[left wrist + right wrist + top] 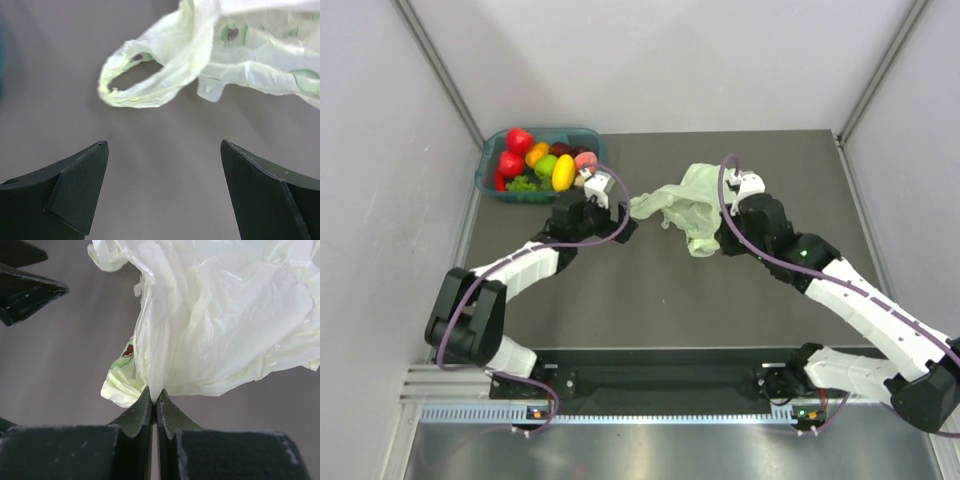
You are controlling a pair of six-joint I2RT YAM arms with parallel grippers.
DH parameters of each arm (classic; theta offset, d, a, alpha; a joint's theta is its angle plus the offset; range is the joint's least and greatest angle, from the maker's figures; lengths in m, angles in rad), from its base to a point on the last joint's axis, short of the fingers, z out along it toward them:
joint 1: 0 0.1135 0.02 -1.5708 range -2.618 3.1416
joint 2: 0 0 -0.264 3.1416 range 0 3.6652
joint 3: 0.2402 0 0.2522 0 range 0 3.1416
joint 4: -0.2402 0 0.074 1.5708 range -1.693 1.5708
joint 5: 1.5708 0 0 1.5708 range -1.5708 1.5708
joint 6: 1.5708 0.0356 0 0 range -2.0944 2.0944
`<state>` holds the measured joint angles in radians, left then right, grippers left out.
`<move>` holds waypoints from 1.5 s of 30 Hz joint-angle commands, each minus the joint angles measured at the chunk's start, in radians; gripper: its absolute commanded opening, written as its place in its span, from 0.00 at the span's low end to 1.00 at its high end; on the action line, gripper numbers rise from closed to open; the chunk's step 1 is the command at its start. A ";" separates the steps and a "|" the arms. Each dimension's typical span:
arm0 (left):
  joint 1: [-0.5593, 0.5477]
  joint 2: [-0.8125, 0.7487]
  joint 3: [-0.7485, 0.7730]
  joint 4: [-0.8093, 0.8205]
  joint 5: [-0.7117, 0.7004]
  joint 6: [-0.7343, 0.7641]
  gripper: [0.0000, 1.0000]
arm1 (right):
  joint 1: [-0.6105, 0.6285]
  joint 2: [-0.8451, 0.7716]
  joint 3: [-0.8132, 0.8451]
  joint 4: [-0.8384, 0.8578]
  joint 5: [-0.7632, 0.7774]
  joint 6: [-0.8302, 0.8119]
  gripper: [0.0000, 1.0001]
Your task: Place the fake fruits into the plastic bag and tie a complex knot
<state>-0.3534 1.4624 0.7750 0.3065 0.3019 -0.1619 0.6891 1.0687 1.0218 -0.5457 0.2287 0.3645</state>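
The pale-green plastic bag (686, 203) lies crumpled in the middle of the dark table. My right gripper (154, 399) is shut on a pinched fold at the bag's (215, 315) near edge. One loop handle (135, 85) stretches left toward my left gripper (164, 142), which stands wide open just short of the loop with nothing between its fingers. In the top view the left gripper (623, 226) sits at the bag's left end and the right gripper (722, 238) at its right side. The fake fruits (542, 160), red, yellow, green and pink, are piled in a teal basket. No knot shows.
The teal basket (490, 172) stands at the table's back left corner, just behind the left wrist. Grey walls close in both sides and the back. The left gripper's fingers (30, 290) show at the upper left of the right wrist view.
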 commanded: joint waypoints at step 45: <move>-0.150 0.408 0.762 -0.461 -0.098 -0.010 0.02 | -0.169 -0.273 -0.106 -0.021 -0.187 -0.154 0.58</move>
<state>-0.4824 1.9438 1.5333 -0.1291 0.1287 -0.1474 0.5270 0.8295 0.9413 -0.7334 0.2520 0.2916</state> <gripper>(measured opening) 0.044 0.602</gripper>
